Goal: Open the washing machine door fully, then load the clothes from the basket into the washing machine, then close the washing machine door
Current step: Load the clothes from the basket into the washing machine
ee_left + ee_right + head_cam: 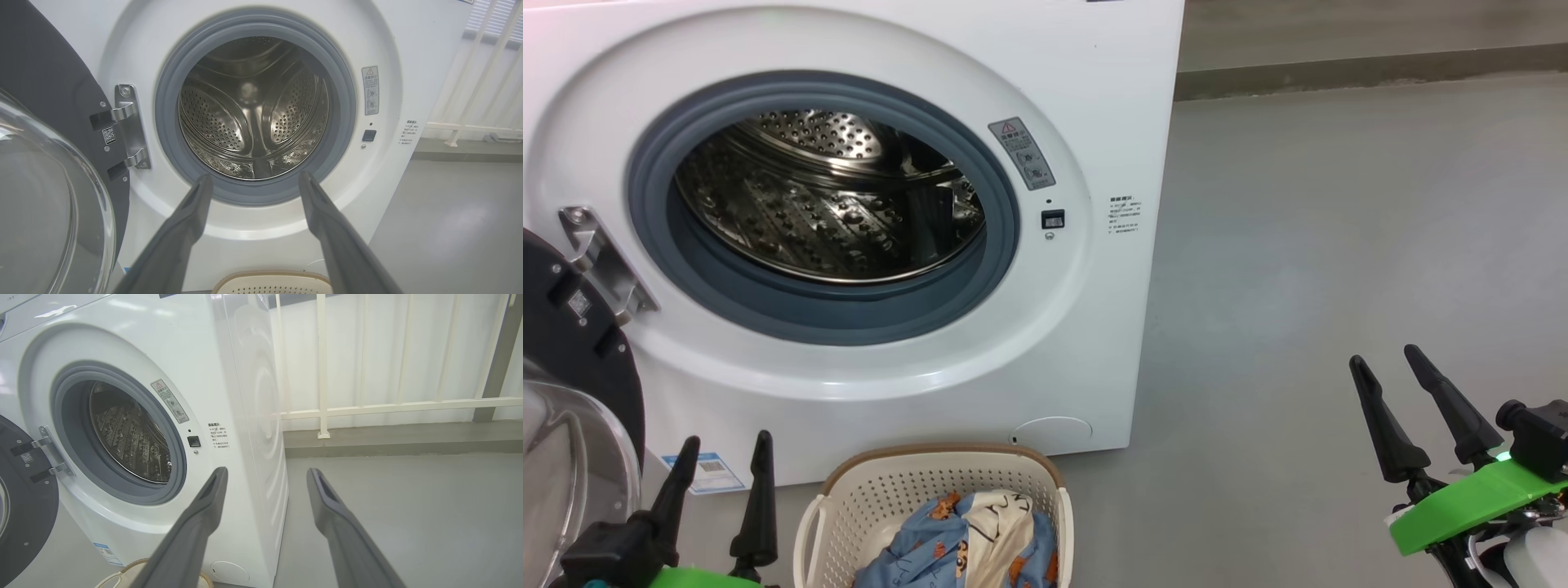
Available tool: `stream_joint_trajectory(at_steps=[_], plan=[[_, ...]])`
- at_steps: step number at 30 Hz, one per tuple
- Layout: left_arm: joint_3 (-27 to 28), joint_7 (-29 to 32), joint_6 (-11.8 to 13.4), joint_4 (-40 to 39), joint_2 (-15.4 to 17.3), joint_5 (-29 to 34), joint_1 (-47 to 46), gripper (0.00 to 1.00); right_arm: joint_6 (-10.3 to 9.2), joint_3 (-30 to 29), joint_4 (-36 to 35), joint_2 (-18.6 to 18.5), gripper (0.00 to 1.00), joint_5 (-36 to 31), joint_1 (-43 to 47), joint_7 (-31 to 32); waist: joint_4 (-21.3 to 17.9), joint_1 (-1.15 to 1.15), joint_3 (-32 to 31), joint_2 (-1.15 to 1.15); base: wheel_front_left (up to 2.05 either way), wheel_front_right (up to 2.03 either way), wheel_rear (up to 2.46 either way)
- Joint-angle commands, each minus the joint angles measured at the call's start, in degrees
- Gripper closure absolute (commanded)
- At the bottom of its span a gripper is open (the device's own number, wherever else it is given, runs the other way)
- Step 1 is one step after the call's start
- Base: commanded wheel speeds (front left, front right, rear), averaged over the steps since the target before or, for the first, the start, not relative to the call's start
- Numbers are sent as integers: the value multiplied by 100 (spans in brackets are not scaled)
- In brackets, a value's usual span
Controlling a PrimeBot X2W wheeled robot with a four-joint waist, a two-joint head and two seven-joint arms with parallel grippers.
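The white washing machine point(1086, 98) stands with its door point(572, 367) swung open to the left, black rim and clear glass bowl showing; the steel drum point(825, 196) looks empty. In front sits the cream perforated basket point(866, 498) holding light blue printed clothes point(931, 547) and a cream-white piece. My left gripper point(727, 457) is open beside the basket's left, holding nothing; in the left wrist view the left gripper point(253, 181) faces the drum point(253, 114). My right gripper point(1388, 367) is open over bare floor at the right, empty. In the right wrist view the right gripper point(265, 475) points at the machine's corner point(245, 416).
Grey floor point(1339, 245) spreads to the right of the machine. A low kerb and a white railing point(322, 375) run behind it. The door's metal hinge point(600, 261) juts from the machine's left front.
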Motion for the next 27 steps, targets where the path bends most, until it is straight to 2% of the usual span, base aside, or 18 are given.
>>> stream_joint_trajectory(at_steps=[1,27], plan=[[235,-77,17,-99,152,-29,-241,0,32,75,-112,-108,0,-12,-117,-54,1,0,-1,0,9,-9,0],[172,-106,60,-97,173,-48,-251,0,32,120,-93,-118,0,-8,-143,-54,34,0,5,0,0,0,0]])
